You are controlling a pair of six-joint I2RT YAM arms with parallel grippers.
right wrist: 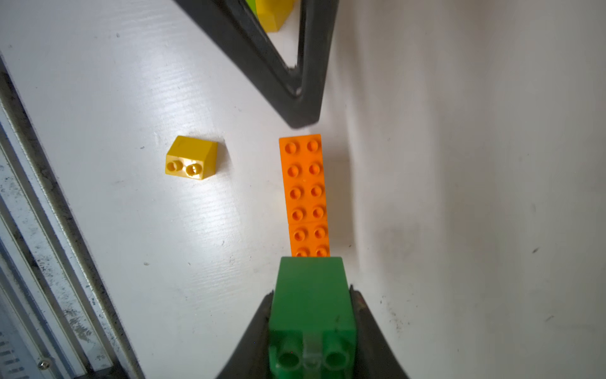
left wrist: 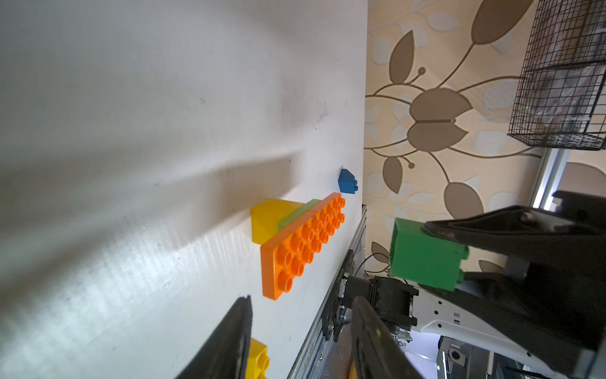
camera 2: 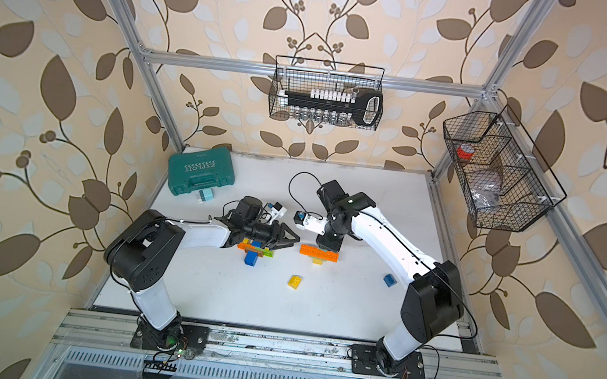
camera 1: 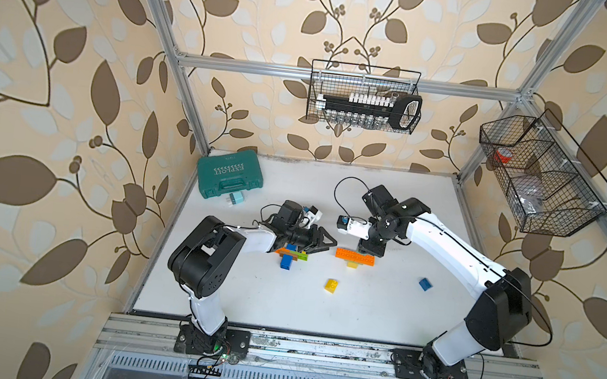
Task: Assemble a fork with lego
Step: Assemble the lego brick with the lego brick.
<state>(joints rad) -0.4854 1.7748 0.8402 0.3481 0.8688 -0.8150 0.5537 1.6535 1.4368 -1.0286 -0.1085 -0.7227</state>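
Nearest the front of the counter (camera 1: 244, 299) a loose yellow brick (camera 1: 331, 285) lies alone, with a blue brick (camera 1: 425, 284) well apart toward the right arm. Behind them the long orange plate (camera 1: 355, 256) rests on a yellow piece (camera 1: 352, 265). The right gripper (right wrist: 311, 290) hangs near one end of it, fingers clamped on a green brick (right wrist: 311, 315). The left gripper (camera 1: 327, 243) hovers above a stack of orange, brown, green and blue bricks (camera 1: 289, 255), fingers parted and empty. Farthest back is a teal case (camera 1: 228, 177).

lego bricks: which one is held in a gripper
The dark green brick, clamped in the right gripper; the loose yellow brick, blue brick and orange plate lie on the table.
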